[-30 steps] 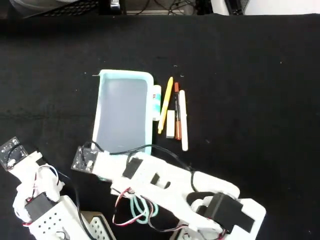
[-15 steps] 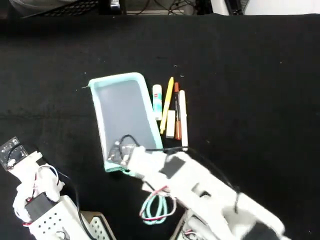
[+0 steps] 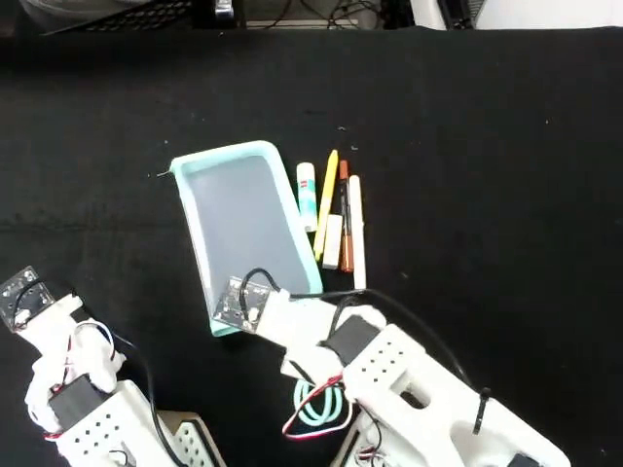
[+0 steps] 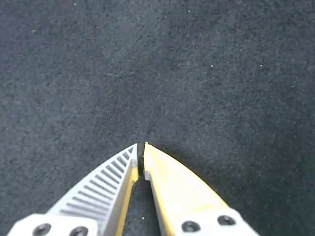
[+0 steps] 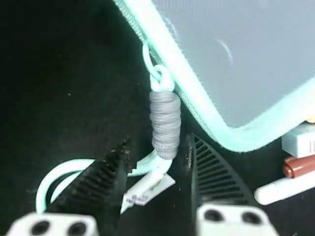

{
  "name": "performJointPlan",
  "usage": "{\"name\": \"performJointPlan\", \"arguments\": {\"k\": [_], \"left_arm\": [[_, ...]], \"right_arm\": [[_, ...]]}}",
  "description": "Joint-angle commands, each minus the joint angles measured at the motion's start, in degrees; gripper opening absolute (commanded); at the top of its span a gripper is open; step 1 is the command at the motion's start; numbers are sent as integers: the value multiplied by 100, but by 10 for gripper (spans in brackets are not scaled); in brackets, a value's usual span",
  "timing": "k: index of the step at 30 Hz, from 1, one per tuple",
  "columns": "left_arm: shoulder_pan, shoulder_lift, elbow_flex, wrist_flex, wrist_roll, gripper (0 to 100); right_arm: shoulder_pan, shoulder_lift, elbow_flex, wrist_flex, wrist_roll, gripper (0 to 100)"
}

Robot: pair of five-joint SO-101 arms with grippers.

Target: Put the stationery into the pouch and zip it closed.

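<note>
The mint pouch [image 3: 243, 229] with a translucent face lies tilted on the black cloth, its corner [image 5: 231, 83] close to my right gripper. Beside it lie a glue stick [image 3: 307, 195], a yellow pen [image 3: 325, 199], an orange marker [image 3: 344, 216], a white marker [image 3: 356, 238] and an eraser [image 3: 332, 241]. My right gripper [image 5: 157, 142] is open at the pouch's near end, its dark fingers [image 5: 115, 169] on either side of the grey-wrapped zipper pull [image 5: 166, 123]. A mint cord loop [image 5: 59, 174] and a small tag trail from the pull. My left gripper [image 4: 141, 145] is shut over bare cloth.
The right arm [image 3: 389, 375] comes in from the near right and covers the pouch's near edge. The left arm [image 3: 58, 384] sits at the near left corner. Cables and a keyboard edge [image 3: 146, 12] lie beyond the cloth's far edge.
The pouch has turned, its far end swinging left and its near end right. The right arm swung right and now sits at the pouch's near corner. The left arm has not moved.
</note>
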Motion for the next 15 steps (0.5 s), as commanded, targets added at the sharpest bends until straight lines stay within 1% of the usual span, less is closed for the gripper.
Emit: {"name": "performJointPlan", "arguments": {"k": [1, 4, 10, 13, 15], "left_arm": [[40, -9, 84, -79, 35, 44], [40, -9, 84, -79, 35, 44], [40, -9, 84, -79, 35, 44], [40, -9, 84, -79, 35, 44], [40, -9, 84, -79, 35, 44]], "right_arm": [[-62, -84, 145, -536, -202, 166], [-62, -84, 277, -791, -211, 166], [-79, -84, 110, -844, -211, 166], [-202, -40, 75, -844, -220, 165], [-299, 154, 40, -862, -378, 165]]}}
